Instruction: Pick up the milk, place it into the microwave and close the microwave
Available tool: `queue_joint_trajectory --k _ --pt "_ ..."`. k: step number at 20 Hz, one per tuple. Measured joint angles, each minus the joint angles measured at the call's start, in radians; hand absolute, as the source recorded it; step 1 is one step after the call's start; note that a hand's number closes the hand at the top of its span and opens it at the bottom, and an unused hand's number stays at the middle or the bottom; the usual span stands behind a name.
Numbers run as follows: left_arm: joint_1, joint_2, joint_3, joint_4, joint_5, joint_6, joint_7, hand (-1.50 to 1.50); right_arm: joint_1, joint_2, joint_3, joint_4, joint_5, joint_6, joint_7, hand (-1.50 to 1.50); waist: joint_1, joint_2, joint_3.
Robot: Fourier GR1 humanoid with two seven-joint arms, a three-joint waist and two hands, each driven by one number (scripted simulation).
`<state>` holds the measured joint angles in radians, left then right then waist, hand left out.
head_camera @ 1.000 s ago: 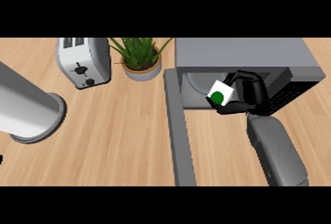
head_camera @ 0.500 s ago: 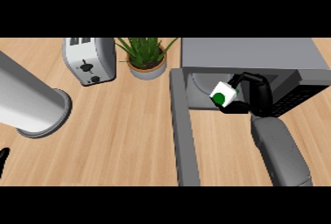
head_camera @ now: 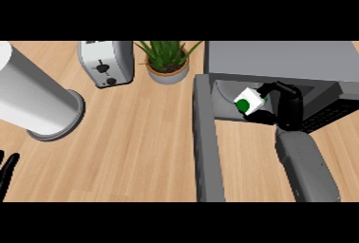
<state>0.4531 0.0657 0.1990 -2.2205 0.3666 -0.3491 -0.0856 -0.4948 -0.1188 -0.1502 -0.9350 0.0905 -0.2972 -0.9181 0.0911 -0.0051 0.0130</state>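
Observation:
The milk (head_camera: pixel 248 100) is a small white carton with a green mark, held at the mouth of the grey microwave (head_camera: pixel 280 59). My right hand (head_camera: pixel 284 107) is curled round it from the right, its forearm coming up from the lower edge. The carton is just inside the microwave's open cavity. The microwave door (head_camera: pixel 207 142) swings out toward me as a long grey slab left of the arm. My left hand (head_camera: pixel 7 168) rests open at the lower left edge, only its fingers showing.
A silver toaster (head_camera: pixel 107 61) and a potted green plant (head_camera: pixel 167 61) stand at the back, left of the microwave. A large white cylinder (head_camera: pixel 32 102) stands at the left on the wooden counter (head_camera: pixel 133 152).
My right hand has carried the milk further into the microwave's opening. The view has shifted, so the toaster, plant and cylinder sit further right.

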Motion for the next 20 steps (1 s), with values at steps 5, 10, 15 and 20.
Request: queue_joint_trajectory --k 5,10,15,20 --pt "-0.012 0.013 -0.003 0.001 -0.021 -0.004 0.004 -1.5 0.024 0.003 -0.028 -0.027 0.022 -0.078 -0.039 -1.5 0.028 0.007 -0.004" --pt "-0.035 0.024 -0.008 0.006 -0.046 -0.001 0.009 -1.5 0.05 -0.019 -0.029 -0.048 0.093 -0.146 -0.072 -1.5 0.048 0.017 -0.008" --pt "-0.053 0.031 -0.019 0.008 -0.063 -0.001 0.018 -1.5 0.077 -0.029 -0.037 -0.07 0.151 -0.2 -0.087 -1.5 0.066 0.022 -0.015" --pt "-0.071 0.033 -0.042 0.013 -0.074 -0.007 0.025 -1.5 0.103 -0.007 -0.04 -0.076 0.143 -0.194 -0.085 -1.5 0.086 0.026 -0.016"
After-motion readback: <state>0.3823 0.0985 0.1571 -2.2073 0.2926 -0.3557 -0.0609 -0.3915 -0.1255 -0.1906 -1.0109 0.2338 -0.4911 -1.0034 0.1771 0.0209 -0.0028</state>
